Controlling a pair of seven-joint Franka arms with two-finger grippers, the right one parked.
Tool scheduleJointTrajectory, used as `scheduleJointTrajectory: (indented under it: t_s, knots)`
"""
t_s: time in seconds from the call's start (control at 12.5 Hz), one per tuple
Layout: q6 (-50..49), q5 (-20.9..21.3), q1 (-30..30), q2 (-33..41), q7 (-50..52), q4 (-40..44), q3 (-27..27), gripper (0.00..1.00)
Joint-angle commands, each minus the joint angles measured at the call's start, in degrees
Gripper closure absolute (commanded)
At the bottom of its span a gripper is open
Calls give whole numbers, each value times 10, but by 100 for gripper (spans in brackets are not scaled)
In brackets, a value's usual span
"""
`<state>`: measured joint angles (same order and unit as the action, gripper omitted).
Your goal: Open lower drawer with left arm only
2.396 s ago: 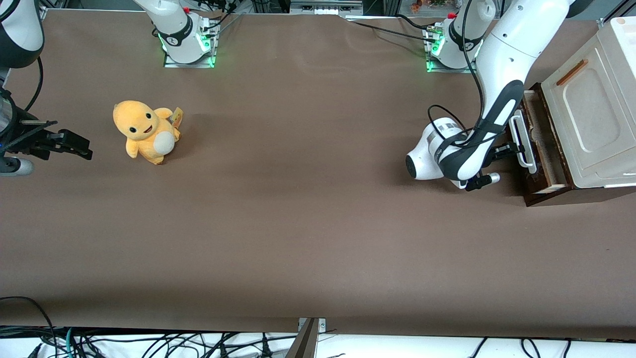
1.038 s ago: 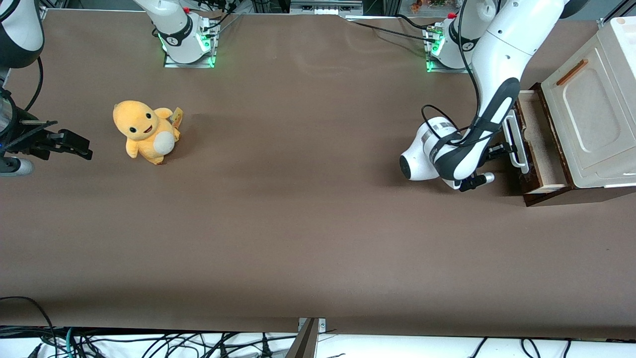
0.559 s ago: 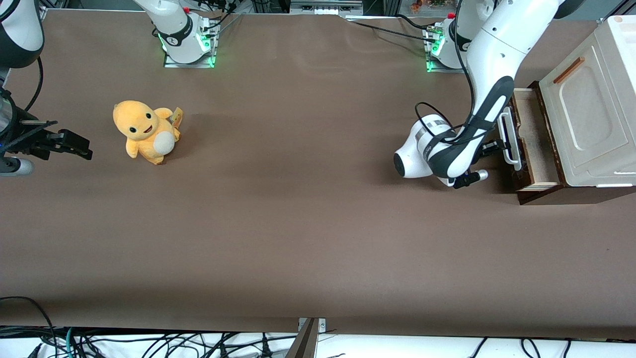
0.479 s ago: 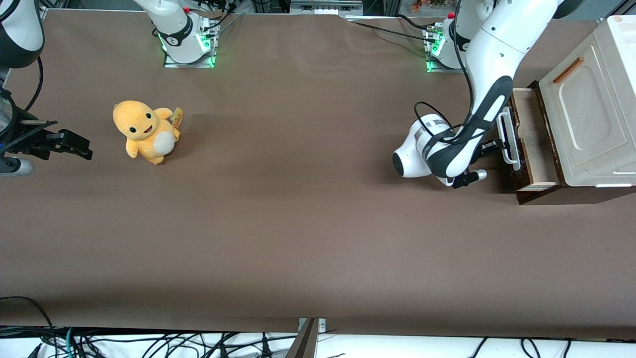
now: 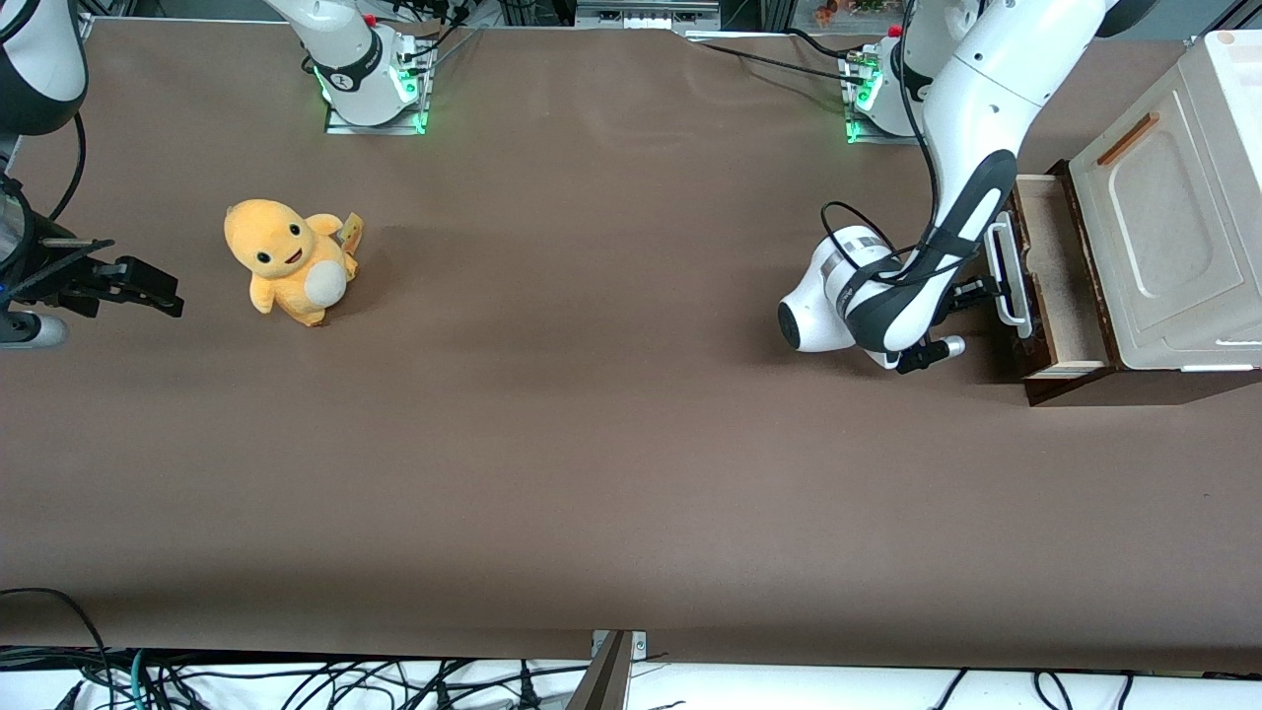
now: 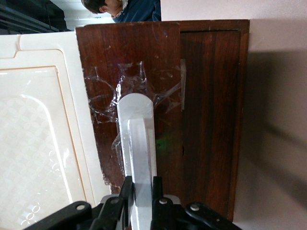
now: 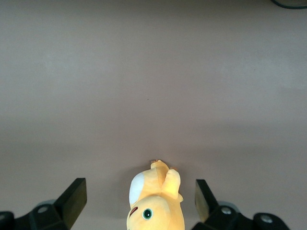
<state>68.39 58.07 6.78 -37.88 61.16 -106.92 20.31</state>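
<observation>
Brown table (image 5: 592, 444) fills the front view, cables along its near edge. Cabinet (image 5: 1168, 251) w/ cream panel sits at the working arm's end. Drawer (image 5: 1055, 281) at its base is pulled partway out, pale wood inside showing, dark front facing the table's middle. Left arm (image 5: 971, 168) bends down in front of it; gripper (image 5: 986, 291) is at the white handle (image 5: 1006, 276), about mid-bar. Yellow plush (image 5: 288, 261) stands well apart, toward the parked arm's end.

Left wrist view: dark wood drawer front (image 6: 192, 96) seen close, w/ clear tape (image 6: 144, 91) wrinkled on it where the handle mounts. Handle (image 6: 138, 143) runs straight into the gripper (image 6: 142, 191). Black fingers (image 6: 125, 194) are closed tight on the bar, one each side, both touching it, no gap visible. Cream panel (image 6: 38, 134) lies beside the drawer front. Person's head and dark top partly visible past the cabinet edge.

Right wrist view: plain table (image 7: 153, 86), plush (image 7: 156, 203) lying between the parked fingers, not touching them
</observation>
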Motion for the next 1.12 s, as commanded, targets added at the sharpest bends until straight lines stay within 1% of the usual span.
scheduleJointTrajectory:
  t_s: [0.0, 1.04]
  knots:
    - [-46, -19, 17, 7, -15, 20, 7, 80]
    - [-45, -18, 14, -6, -15, 40, 5, 81]
